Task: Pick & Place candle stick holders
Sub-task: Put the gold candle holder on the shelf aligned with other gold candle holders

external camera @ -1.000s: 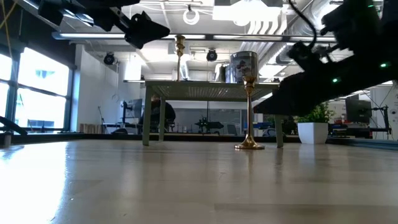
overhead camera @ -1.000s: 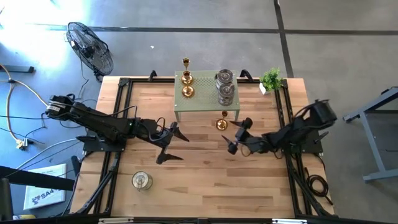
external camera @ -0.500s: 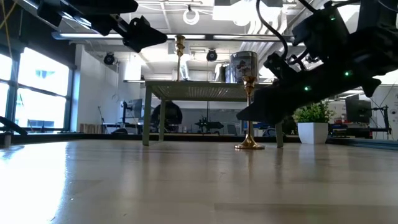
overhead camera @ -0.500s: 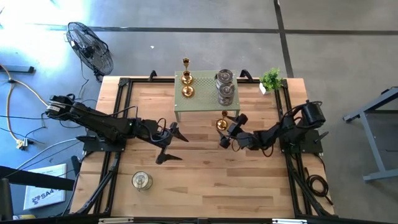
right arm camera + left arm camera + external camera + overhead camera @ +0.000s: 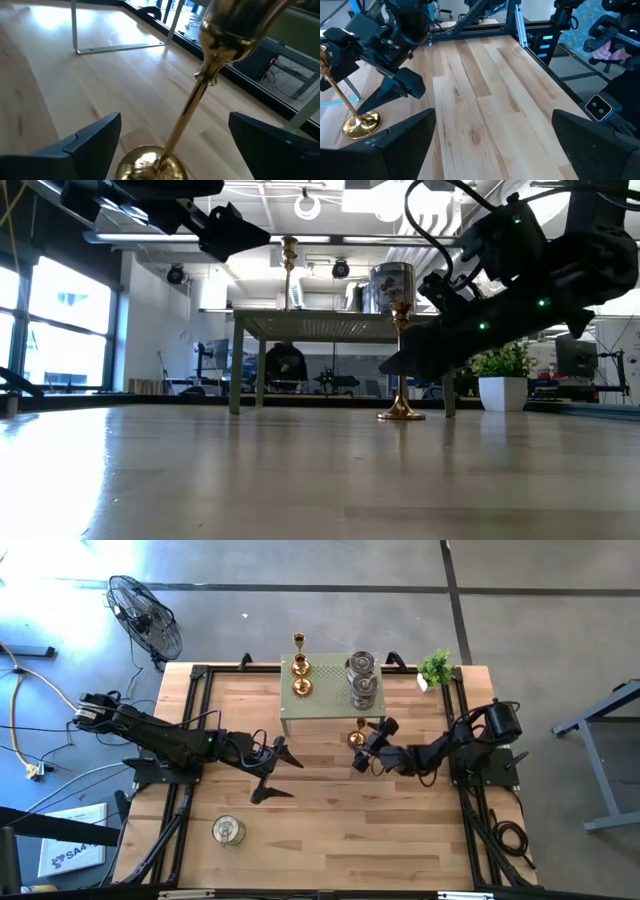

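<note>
A gold candle stick holder (image 5: pixel 357 738) stands upright on its round base (image 5: pixel 150 164) on the wooden table, just in front of a small green stand (image 5: pixel 333 712). My right gripper (image 5: pixel 367 748) is open. Its fingers stand on either side of the holder's thin stem (image 5: pixel 186 117) and do not touch it. Two more gold holders (image 5: pixel 300 687) stand on the stand, beside two silver-grey jar holders (image 5: pixel 363 690). A third silver jar (image 5: pixel 228 830) stands on the table near its front left. My left gripper (image 5: pixel 274 772) is open and empty, left of centre.
A small green potted plant (image 5: pixel 436 667) stands at the table's far right corner. Black frame rails (image 5: pixel 190 730) run along the table's left and right sides. Bare wood (image 5: pixel 340 830) lies between the arms and the near edge. A fan (image 5: pixel 145 615) stands on the floor beyond the table.
My right gripper has moved toward the table's left and a little toward its far edge. It has closed in on the standing gold holder, and its open fingers now straddle the stem. The holder has stayed in place.
</note>
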### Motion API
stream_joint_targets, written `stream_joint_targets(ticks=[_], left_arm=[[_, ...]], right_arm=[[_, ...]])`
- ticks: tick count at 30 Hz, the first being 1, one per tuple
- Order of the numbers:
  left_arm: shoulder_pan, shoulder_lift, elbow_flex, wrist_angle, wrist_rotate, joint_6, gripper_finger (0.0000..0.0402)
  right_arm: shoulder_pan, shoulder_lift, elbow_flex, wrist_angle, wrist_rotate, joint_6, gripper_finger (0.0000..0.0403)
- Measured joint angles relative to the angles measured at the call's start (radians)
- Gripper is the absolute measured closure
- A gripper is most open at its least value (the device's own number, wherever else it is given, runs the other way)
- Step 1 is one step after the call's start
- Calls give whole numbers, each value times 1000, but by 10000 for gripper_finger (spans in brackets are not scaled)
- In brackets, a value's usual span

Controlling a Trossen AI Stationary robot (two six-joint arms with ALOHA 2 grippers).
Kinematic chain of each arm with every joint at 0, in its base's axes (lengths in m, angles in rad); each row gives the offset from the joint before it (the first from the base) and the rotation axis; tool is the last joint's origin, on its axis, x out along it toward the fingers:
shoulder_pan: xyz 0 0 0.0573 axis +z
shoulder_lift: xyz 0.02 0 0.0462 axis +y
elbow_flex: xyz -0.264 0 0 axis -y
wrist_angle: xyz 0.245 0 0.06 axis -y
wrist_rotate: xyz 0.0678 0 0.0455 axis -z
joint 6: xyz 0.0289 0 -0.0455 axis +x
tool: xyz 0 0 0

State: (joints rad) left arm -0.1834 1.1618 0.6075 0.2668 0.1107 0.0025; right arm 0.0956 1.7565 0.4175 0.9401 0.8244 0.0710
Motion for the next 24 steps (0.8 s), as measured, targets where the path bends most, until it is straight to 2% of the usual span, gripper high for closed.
stream_joint_targets(ticks=[8, 11, 18, 24], left_arm=[[0, 0, 0, 1, -2, 0, 9], [0, 0, 0, 0, -48, 0, 9], [0, 0, 0, 0, -156, -1, 9], [0, 0, 0, 1, -174, -9, 9]], right_arm=[[-41, 0, 0, 0, -40, 0, 92], [-51, 0, 0, 3, -54, 0, 119], [-51, 0, 0, 15, -60, -9, 198], [-44, 0, 0, 15, -94, -28, 284]])
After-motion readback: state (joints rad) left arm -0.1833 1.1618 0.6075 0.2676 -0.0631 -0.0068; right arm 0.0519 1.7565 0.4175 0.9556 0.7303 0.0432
